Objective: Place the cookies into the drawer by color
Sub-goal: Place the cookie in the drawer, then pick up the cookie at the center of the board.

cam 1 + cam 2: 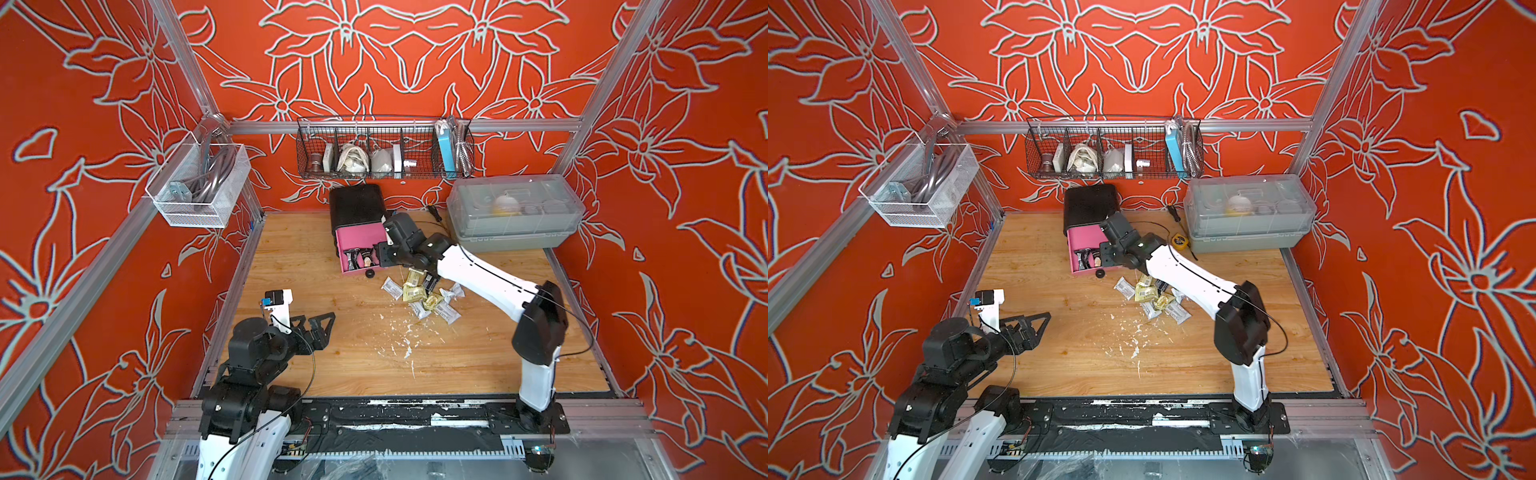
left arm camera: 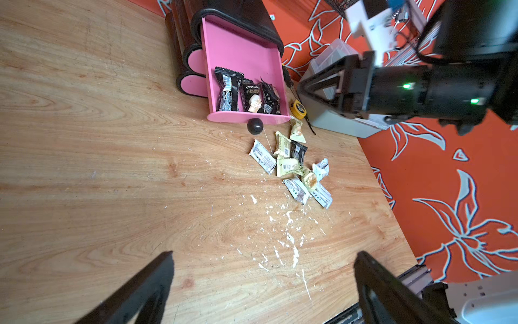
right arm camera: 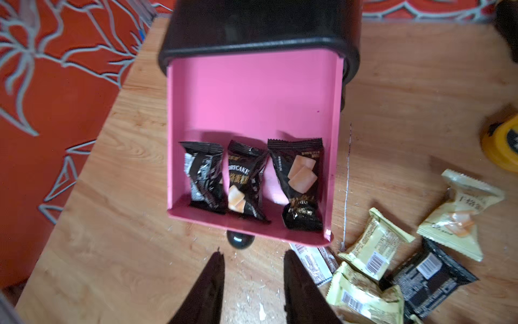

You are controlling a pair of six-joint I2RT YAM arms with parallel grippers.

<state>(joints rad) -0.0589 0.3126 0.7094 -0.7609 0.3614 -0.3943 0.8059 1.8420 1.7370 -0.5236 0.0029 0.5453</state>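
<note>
Wooden table [image 1: 332,365], grey lidded box [image 1: 515,216] back right corner. Black chest [image 1: 355,203] at back centre, top pink drawer [image 3: 252,98] pulled out, two lower ones closed. Right gripper [image 3: 253,255] hovers over drawer front, jaws partway apart, holding nothing. Left gripper [image 2: 265,255] near front left, jaws spread wide, empty. Loose cookies [image 1: 424,295] heaped on table just beside drawer: yellow, white-silver, one black. Three black packets [image 3: 246,179] side by side inside drawer against its front wall. Yellow tape measure [image 3: 501,143] near box. Round knob [image 3: 239,239] on drawer front
</note>
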